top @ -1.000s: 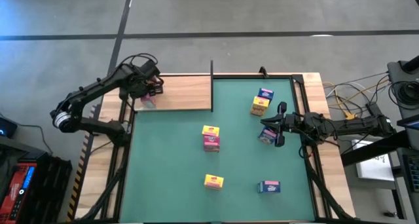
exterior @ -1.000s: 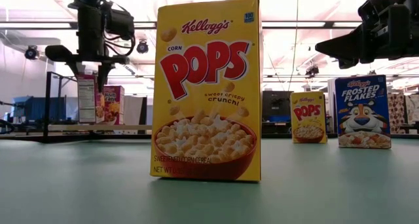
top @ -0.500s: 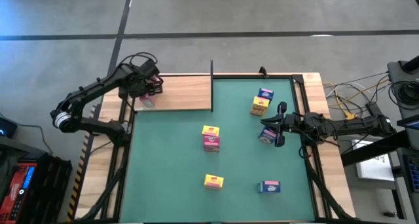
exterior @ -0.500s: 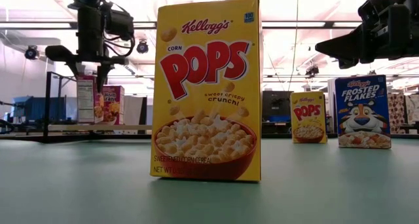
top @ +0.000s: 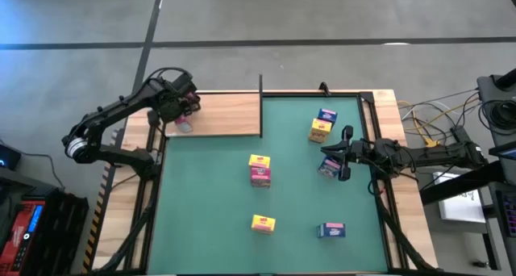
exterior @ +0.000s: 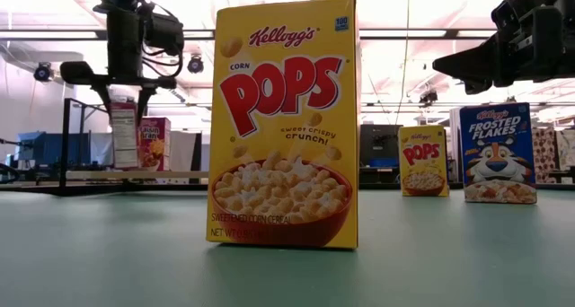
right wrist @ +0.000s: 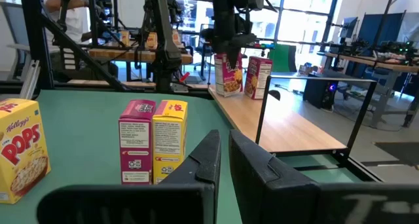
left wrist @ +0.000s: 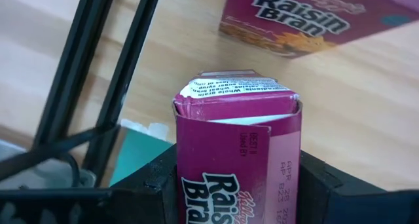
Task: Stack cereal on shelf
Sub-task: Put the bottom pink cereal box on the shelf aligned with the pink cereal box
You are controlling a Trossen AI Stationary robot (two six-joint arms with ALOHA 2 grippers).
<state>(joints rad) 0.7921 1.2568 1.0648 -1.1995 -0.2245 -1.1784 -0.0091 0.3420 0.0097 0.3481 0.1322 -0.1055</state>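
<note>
The green surface (top: 210,227) takes up most of the high view, and the shelf (top: 230,115), a light-wood board with black posts, lies along its far left corner. Loose cereal stands on the mat: a yellow-and-pink pair (top: 259,170) near the middle, a yellow box (top: 263,223) and a blue box (top: 330,230) nearer the front edge, and a yellow-and-blue pair (top: 322,124) toward the far right. The left hand (top: 182,108) hangs over the shelf's left end, clamped on a pink Raisin Bran box (left wrist: 239,152), held upright with its long axis vertical, its flanks between the fingers. Directly ahead of it on the board stands another Raisin Bran box (left wrist: 314,18) (the neighbour to place against, I judge), so the coming move turns on lowering straight down just beside it, clear of the black posts (left wrist: 98,73). The right hand (top: 343,155) waits above the mat's right side, fingers together and holding nothing.
</note>
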